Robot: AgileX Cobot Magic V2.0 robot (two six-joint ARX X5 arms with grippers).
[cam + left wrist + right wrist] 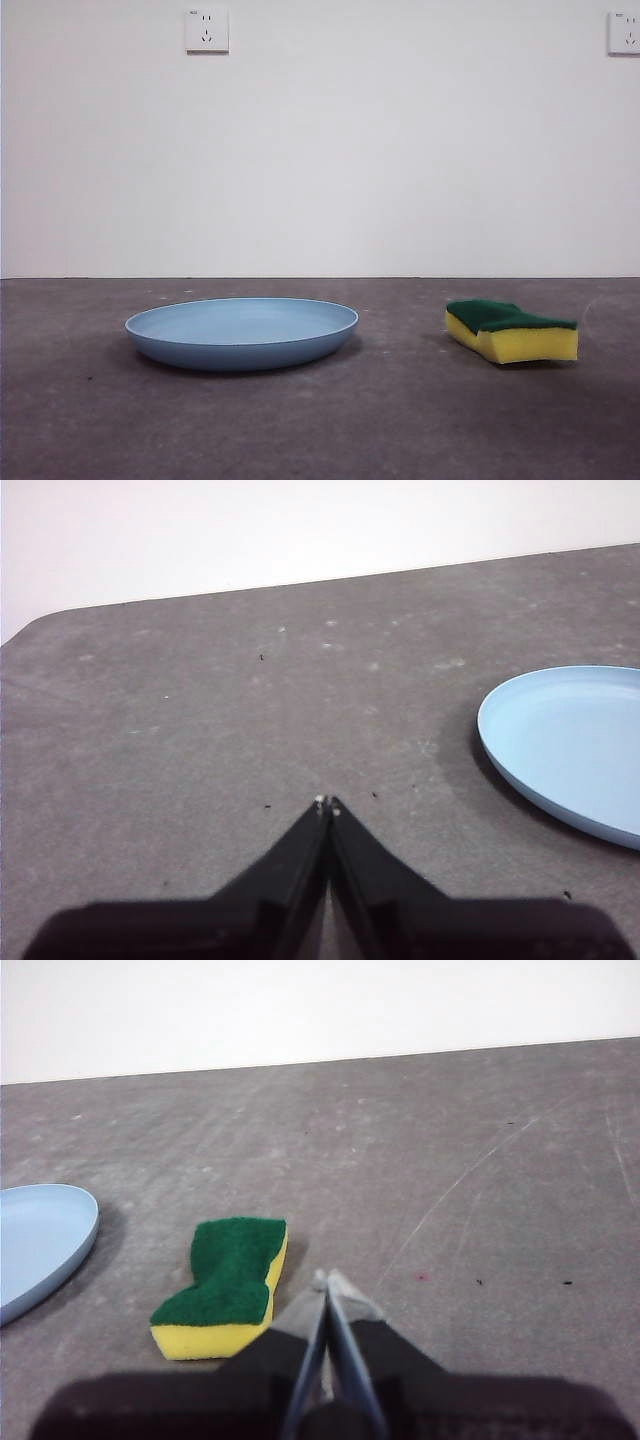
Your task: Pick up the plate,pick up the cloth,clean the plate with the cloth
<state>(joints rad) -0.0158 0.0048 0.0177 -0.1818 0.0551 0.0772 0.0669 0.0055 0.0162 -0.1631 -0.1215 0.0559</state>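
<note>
Front view: plate [242, 332] flat on the table [320, 430], sponge [511, 331] well apart from it, green layer up, yellow foam below. No arm, no gripper anywhere here. Wall [320, 150] behind, with two sockets.

Left wrist view: left gripper [327, 806] with jaws pressed together, tips touching, nothing between them. Hanging over bare table. Plate [570, 745] off to one side of the fingertips and a little ahead of them, near but not touching, only partly in frame. Rim nearest the tips low and thin.

Right wrist view: right gripper [328, 1282] likewise closed, tips meeting, empty. Sponge [224, 1285] just beside the fingertips, offset to one side, not between them and apparently not touched. Edge of the plate [45, 1245] further out on that same side, beyond the sponge.

Judged from all this: nothing lifted yet, both objects untouched, so the very first step, picking up the plate, not yet begun. Next move for the left side: spread the jaws, shift sideways toward the plate, come in low so one finger slides under the rim and the other over it. A shallow rim against the table looks hard to catch; likely to slip or push the plate along. For the right side afterwards: open, shift over the sponge, close across its narrow waist.
</note>
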